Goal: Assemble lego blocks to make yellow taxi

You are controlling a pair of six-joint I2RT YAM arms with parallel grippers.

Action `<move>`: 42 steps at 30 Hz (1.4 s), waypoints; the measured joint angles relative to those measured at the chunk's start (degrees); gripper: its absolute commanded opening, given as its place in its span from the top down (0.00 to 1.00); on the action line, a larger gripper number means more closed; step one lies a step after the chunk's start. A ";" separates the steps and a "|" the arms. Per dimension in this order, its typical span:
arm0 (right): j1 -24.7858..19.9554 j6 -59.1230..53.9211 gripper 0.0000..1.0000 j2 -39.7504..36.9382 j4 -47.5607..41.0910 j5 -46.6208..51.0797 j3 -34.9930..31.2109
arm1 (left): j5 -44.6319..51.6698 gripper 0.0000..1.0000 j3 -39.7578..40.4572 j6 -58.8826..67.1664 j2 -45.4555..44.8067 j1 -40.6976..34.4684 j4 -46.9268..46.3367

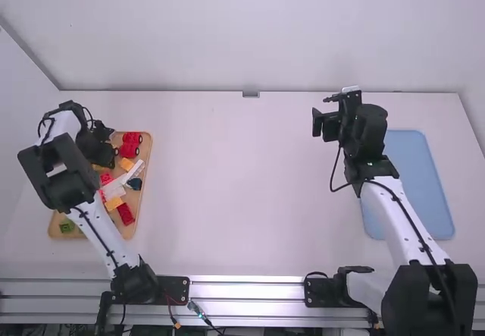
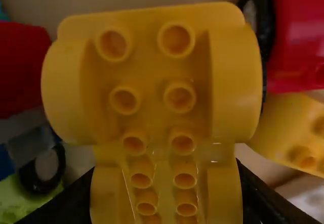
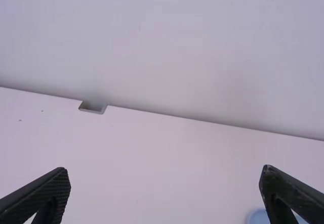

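My left gripper [image 1: 107, 133] is over the far part of the wooden tray [image 1: 54, 227]. In the left wrist view my left gripper [image 2: 166, 166] is shut on a large yellow studded block [image 2: 152, 77] with rounded sides, a finger against each side. Around that block lie a red piece with a black wheel [image 2: 298, 37], another yellow block [image 2: 288, 133] and a green block [image 2: 25, 198]. Toward the table's far right my right gripper [image 1: 327, 126] is held up; in the right wrist view my right gripper [image 3: 164, 172] stands open with nothing between its fingers.
A blue mat [image 1: 424, 192] lies at the right, partly behind the right arm. On the tray are a red wheeled piece [image 1: 129, 145], orange-yellow blocks [image 1: 114, 202], a red block [image 1: 126, 214] and a green block [image 1: 66, 227]. A wall [image 1: 250, 32] borders the far edge.
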 measured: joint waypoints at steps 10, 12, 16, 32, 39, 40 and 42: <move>0.00 0.15 0.01 0.00 -1.11 -0.17 0.00 | 9.09 0.68 3.67 1.57 -12.46 -6.84 -10.38; 0.00 0.11 0.01 0.00 -1.11 -0.66 0.00 | 9.31 0.71 4.11 1.99 -13.88 -10.56 -10.69; 0.00 0.11 0.01 0.00 -1.14 -1.09 0.00 | 7.26 0.81 4.20 2.19 -14.36 -22.16 -8.92; 0.00 0.02 0.01 0.00 -1.51 -1.07 0.00 | -1.92 0.83 -14.95 3.48 -14.38 -61.09 5.18; -0.66 0.07 0.01 -0.02 -1.53 -1.22 0.00 | -2.34 0.81 -21.66 4.20 -14.38 -72.74 8.15; -0.92 0.31 0.01 -0.02 -1.55 -1.29 0.00 | -2.32 0.80 -21.92 4.37 -14.38 -73.72 8.46; -1.53 0.76 0.01 -0.02 -1.57 -1.29 0.00 | -2.05 0.79 -22.53 4.92 -14.38 -75.43 9.51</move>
